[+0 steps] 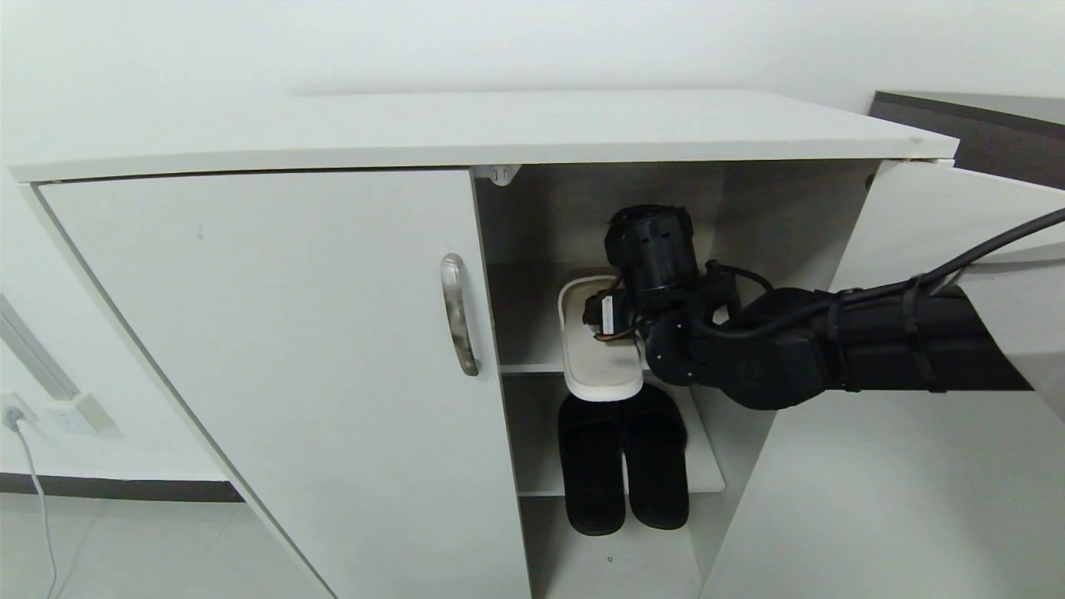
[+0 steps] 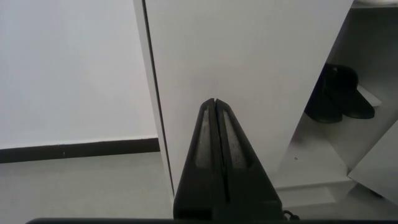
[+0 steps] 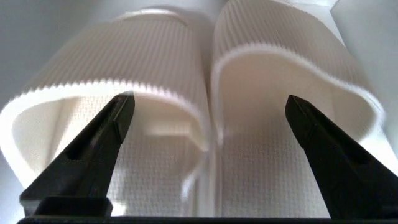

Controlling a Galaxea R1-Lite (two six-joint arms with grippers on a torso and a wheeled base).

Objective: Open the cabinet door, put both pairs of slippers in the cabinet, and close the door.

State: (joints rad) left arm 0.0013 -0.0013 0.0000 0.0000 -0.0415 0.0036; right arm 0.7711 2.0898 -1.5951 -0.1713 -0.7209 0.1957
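Two pairs of slippers sit inside the cabinet (image 1: pixel 499 125): the black slippers (image 1: pixel 624 466) on its lower shelf (image 1: pixel 705 466), the white slippers (image 1: pixel 601 370) on its upper shelf (image 1: pixel 524 333), heel end overhanging. The right hand (image 3: pixel 209 99), fingers spread wide, hovers at the white pair's straps. The left hand (image 2: pixel 214 102), pressed together, hangs before the cabinet's closed door (image 1: pixel 291 349).

The head camera looks forward and down on the cabinet (image 1: pixel 499 125) from a little way back, black slippers (image 1: pixel 624 466) low in centre frame. The left wrist camera hangs low outside, facing the closed door (image 2: pixel 249 56) past its tool (image 2: pixel 214 106), sharing those slippers. The right wrist camera sits hard against the white slippers (image 3: pixel 124 62), mid-frame for the head.
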